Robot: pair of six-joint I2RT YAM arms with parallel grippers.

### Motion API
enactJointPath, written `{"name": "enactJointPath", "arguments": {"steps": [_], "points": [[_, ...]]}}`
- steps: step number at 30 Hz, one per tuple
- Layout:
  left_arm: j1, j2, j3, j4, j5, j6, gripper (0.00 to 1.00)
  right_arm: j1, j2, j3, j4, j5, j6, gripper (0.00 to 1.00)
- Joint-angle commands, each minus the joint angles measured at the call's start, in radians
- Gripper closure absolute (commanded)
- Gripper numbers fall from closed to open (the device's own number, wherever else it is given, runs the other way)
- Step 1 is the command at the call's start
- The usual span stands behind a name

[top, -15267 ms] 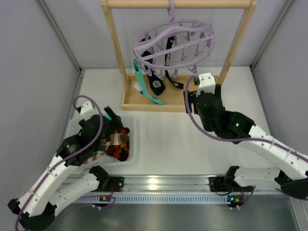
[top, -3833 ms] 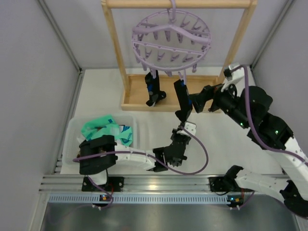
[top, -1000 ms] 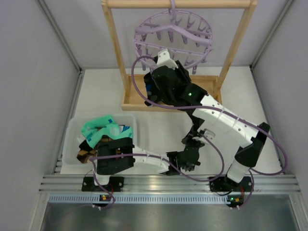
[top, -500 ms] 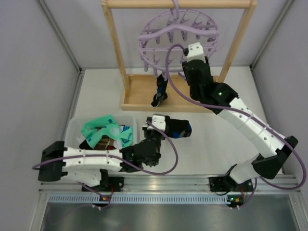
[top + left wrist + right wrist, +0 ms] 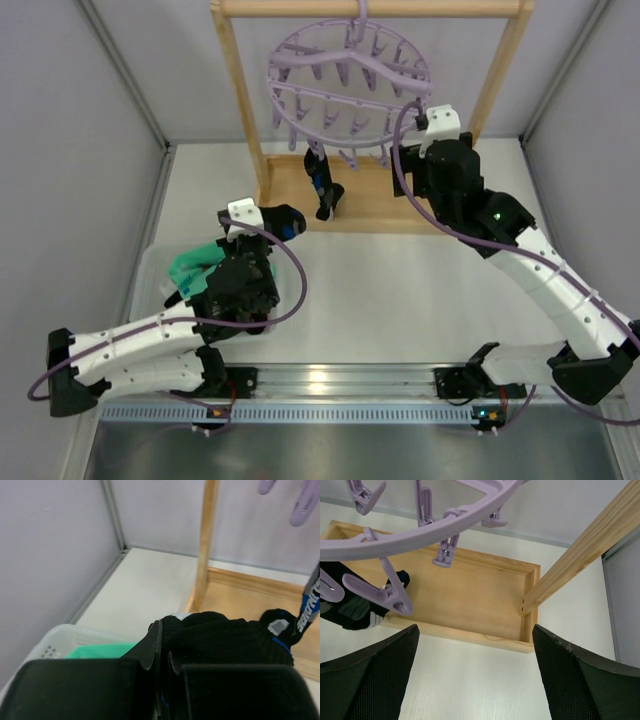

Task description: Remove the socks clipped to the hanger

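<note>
Left claw (image 5: pixel 161 647) is pressed shut, pinching a black sock (image 5: pixel 220 635) with small blue marks. The sock is bunched just past the fingertips and is held clear of the white surface (image 5: pixel 350 290). In the top view the claw sits just near of the left corner of the rack base (image 5: pixel 385 205), above the far right corner of a translucent bin (image 5: pixel 150 270).

The bin is placed at the near left of the surface. A mint-green sock (image 5: pixel 190 265) is seen lying in it; the rest of the bin is hidden by the left arm.

A light wooden rack (image 5: pixel 240 100) stands at the far edge, and the lilac hanger (image 5: pixel 427 534) is hooked on its top bar. The ring is tilted, right side lower, and most clips (image 5: pixel 397 592) dangle with nothing in them.

One black sock with blue patches (image 5: pixel 322 188) is clipped at the near left of the ring. It hangs straight down over the left part of the rack base. Whether its toe touches the base cannot be told.

Right claw (image 5: pixel 475 635) is spread wide with nothing between the fingers (image 5: pixel 370 680). It is raised at the right edge of the ring, beside the right rack post, and is aimed forward, only slightly down. No contact with the hanger or a clip is seen.
</note>
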Motion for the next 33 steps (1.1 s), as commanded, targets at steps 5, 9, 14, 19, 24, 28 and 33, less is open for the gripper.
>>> {"name": "enactJointPath", "arguments": {"steps": [5,9,14,19,24,28,33], "points": [[0.095,-0.054,-0.044,0.017,-0.260,0.059,1.00,-0.018,-0.105,-0.059,0.040,-0.048,0.044,0.08],[0.115,-0.112,-0.263,0.559,-0.260,0.380,1.00,-0.019,-0.139,-0.090,0.047,-0.061,0.050,0.08],[0.204,-0.088,-0.358,0.517,-0.260,0.347,1.00,-0.029,-0.168,-0.123,0.061,-0.074,0.056,0.08],[0.241,-0.083,-0.453,0.517,-0.259,0.288,1.00,-0.032,-0.168,-0.131,0.066,-0.089,0.061,0.08],[0.241,-0.114,-0.490,0.517,-0.260,0.269,1.00,-0.036,-0.161,-0.136,0.070,-0.092,0.055,0.08],[0.241,-0.135,-0.509,0.519,-0.260,0.254,0.76,-0.041,-0.159,-0.146,0.079,-0.103,0.061,0.08],[0.237,-0.178,-0.518,0.519,-0.259,0.249,0.50,-0.041,-0.155,-0.148,0.087,-0.115,0.062,0.08]]}}
